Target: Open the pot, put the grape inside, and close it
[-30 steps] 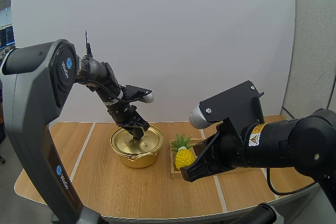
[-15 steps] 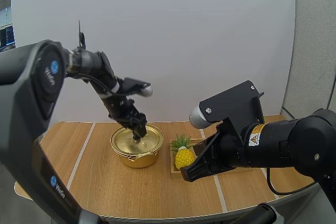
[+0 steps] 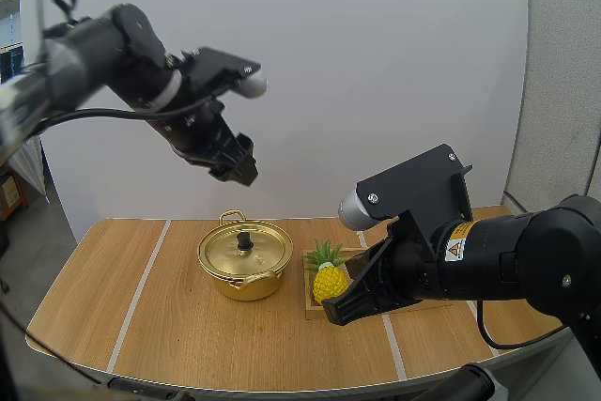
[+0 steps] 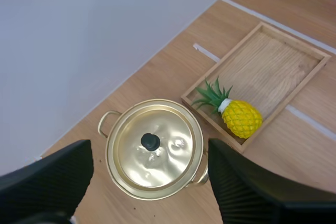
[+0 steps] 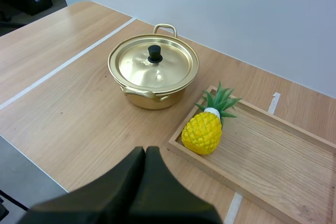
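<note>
A golden pot (image 3: 246,260) stands on the table with its lid (image 4: 154,149) on and the black knob (image 5: 154,53) free. A yellow toy pineapple (image 3: 329,277) lies at the near end of a wooden tray (image 5: 273,156), just right of the pot. My left gripper (image 3: 238,162) hangs high above the pot, open; its fingers (image 4: 50,182) stand wide apart and hold nothing. My right gripper (image 3: 334,313) hovers high over the table in front of the pineapple. Its fingers (image 5: 144,182) lie together as one dark wedge, shut on nothing.
The wooden table (image 3: 169,326) has pale stripes running front to back. The tray (image 4: 273,69) is bare apart from the pineapple. Bare wood lies left of and in front of the pot.
My left gripper has opened off the lid knob and risen well above the pot. The lid stays on the pot. The right arm has not moved.
</note>
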Tool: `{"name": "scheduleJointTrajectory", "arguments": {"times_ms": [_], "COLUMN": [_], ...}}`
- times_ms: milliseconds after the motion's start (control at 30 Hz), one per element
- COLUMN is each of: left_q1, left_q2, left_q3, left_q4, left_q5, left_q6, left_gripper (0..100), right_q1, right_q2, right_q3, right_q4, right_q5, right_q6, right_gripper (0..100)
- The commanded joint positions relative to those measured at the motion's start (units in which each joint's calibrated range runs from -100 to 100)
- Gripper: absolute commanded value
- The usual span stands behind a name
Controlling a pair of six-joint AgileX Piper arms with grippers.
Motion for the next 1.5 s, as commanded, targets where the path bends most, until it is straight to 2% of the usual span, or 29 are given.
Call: {"name": "scheduleJointTrajectory", "arguments": {"times_ms": [0, 300, 700, 767, 800, 833, 900, 933, 967, 1067, 1200, 1367, 1467], "left_q1": [-0.07, -0.07, -0.07, -0.07, -0.07, -0.07, -0.07, -0.07, -0.07, -0.07, -0.07, -0.07, -0.07], "left_q2": [-5.67, -19.99, -37.03, -39.37, -41.49, -42.51, -45.77, -46.59, -48.82, -52.50, -57.01, -59.66, -59.66], "left_q3": [-0.21, 0.75, 14.12, 16.34, 17.84, 18.64, 21.36, 22.17, 24.46, 28.63, 33.05, 38.89, 44.22], "left_q4": [-0.12, -0.12, -0.12, -0.12, -0.12, -0.12, -0.12, -0.12, -0.12, -0.12, -0.12, -0.12, -0.12], "left_q5": [0.80, 0.80, 0.80, 0.80, 0.80, 0.80, 0.80, 0.80, 0.80, 0.01, -10.75, -31.24, -47.70], "left_q6": [-1.15, -5.51, -8.80, -9.44, -9.90, -9.97, -10.09, -10.42, -10.91, -13.09, -17.10, -20.53, -20.53], "left_gripper": [100, 100, 100, 88, 66, 52, 18, 5, 0, 0, 0, 0, 0], "right_q1": [-0.25, -0.36, -1.67, -2.47, -2.74, -3.19, -3.88, -4.10, -4.51, -5.52, -6.26, -6.35, -6.35], "right_q2": [-0.53, -0.53, -0.83, -0.93, -1.26, -1.82, -3.10, -3.77, -4.71, -8.27, -14.08, -14.39, -14.39], "right_q3": [-0.12, -0.12, -0.12, -0.12, -0.12, -0.12, -0.24, -0.24, -0.24, -0.24, -0.24, -0.23, 1.02], "right_q4": [-0.29, -0.29, -0.12, 0.03, 0.16, 0.16, 0.16, 0.66, 0.94, 1.49, 1.49, 1.43, 1.43], "right_q5": [-0.26, -0.22, -0.04, -0.04, -0.04, -0.36, -0.36, -0.20, -0.19, -0.06, -1.70, -6.60, -14.91], "right_q6": [-0.27, -0.27, -0.27, -0.27, -0.27, -0.27, -0.27, -0.27, -0.27, -0.27, -0.27, -0.27, -0.27], "right_gripper": [0, 0, 0, 0, 0, 0, 0, 0, 0, 0, 0, 0, 0]}}
